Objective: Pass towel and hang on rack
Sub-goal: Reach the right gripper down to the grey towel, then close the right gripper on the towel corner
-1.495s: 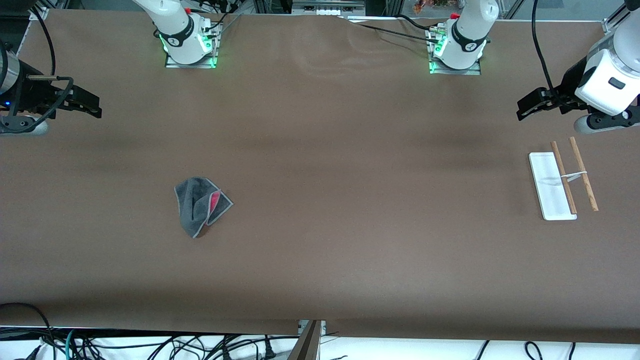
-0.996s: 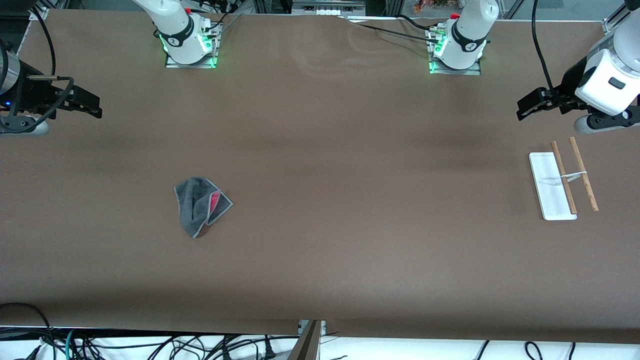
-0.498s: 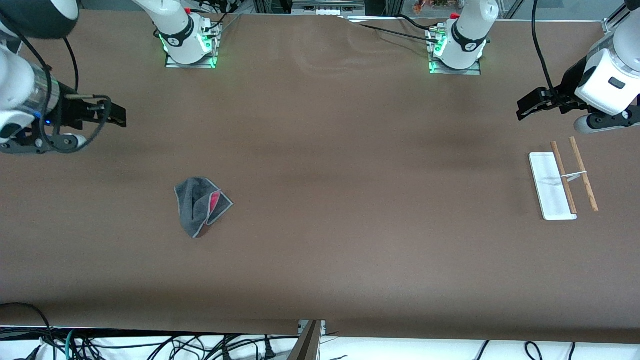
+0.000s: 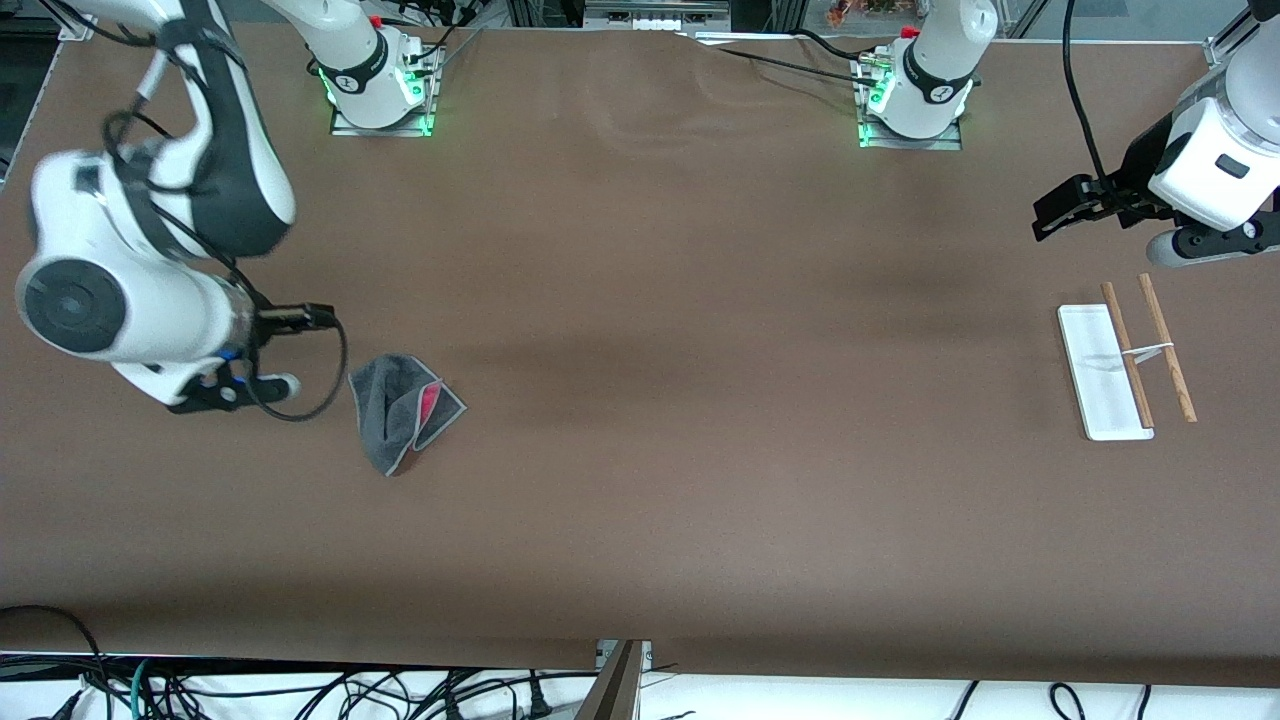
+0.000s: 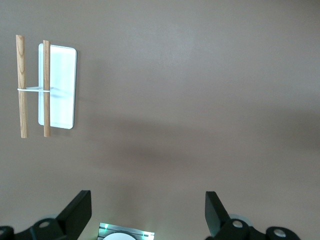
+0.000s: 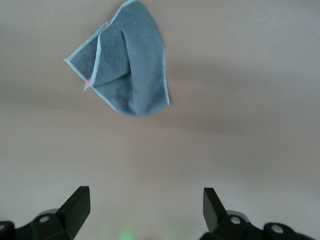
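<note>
Towel [image 4: 402, 412] lies folded at lower left of the front view, a pink-red patch showing, bare brown table [image 4: 700, 400] all around it. Rack [image 4: 1125, 355] stands at the right edge, well apart, on its white base. Right gripper [image 6: 145, 210] hangs beside the towel, jaws fully spread, empty. Left gripper [image 5: 148, 212] waits near the rack, jaws wide, holding nothing. No lettering is legible.

Even overhead light, motion-blurred right arm [image 4: 150, 290]
</note>
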Robot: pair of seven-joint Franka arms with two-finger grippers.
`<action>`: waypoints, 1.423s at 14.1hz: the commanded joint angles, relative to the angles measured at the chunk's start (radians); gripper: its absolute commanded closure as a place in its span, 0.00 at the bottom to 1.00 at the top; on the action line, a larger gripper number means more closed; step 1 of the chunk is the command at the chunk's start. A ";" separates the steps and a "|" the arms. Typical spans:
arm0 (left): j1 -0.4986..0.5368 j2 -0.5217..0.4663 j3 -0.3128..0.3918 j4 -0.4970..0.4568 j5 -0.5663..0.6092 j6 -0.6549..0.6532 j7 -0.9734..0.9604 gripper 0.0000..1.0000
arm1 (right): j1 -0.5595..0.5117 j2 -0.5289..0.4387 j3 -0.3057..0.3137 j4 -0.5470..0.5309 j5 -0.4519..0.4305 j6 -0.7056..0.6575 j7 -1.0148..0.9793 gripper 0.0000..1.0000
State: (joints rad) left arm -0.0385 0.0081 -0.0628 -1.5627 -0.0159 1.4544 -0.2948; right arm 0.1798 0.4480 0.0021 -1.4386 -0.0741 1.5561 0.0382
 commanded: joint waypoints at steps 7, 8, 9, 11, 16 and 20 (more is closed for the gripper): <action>-0.009 0.013 0.005 0.029 -0.021 -0.008 0.002 0.00 | 0.102 0.216 0.001 0.012 0.005 0.359 0.351 0.00; -0.009 0.013 0.005 0.029 -0.021 -0.008 0.002 0.00 | 0.110 0.236 -0.001 0.012 0.001 0.408 0.353 0.00; -0.009 0.013 0.005 0.029 -0.021 -0.008 0.002 0.00 | 0.110 0.253 -0.004 0.012 -0.010 0.453 0.351 0.00; -0.011 0.013 0.005 0.030 -0.021 -0.006 0.002 0.00 | 0.110 0.278 -0.010 0.012 -0.076 0.534 0.347 0.00; -0.011 0.013 0.005 0.032 -0.022 -0.006 0.002 0.00 | 0.110 0.296 -0.017 -0.008 -0.128 0.533 0.353 0.01; -0.011 0.013 0.005 0.032 -0.022 -0.005 0.002 0.00 | 0.128 0.340 -0.019 -0.008 -0.142 0.545 0.379 0.01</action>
State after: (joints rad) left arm -0.0419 0.0086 -0.0646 -1.5603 -0.0163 1.4544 -0.2948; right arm 0.2921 0.7679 -0.0169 -1.4409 -0.1852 2.0874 0.3803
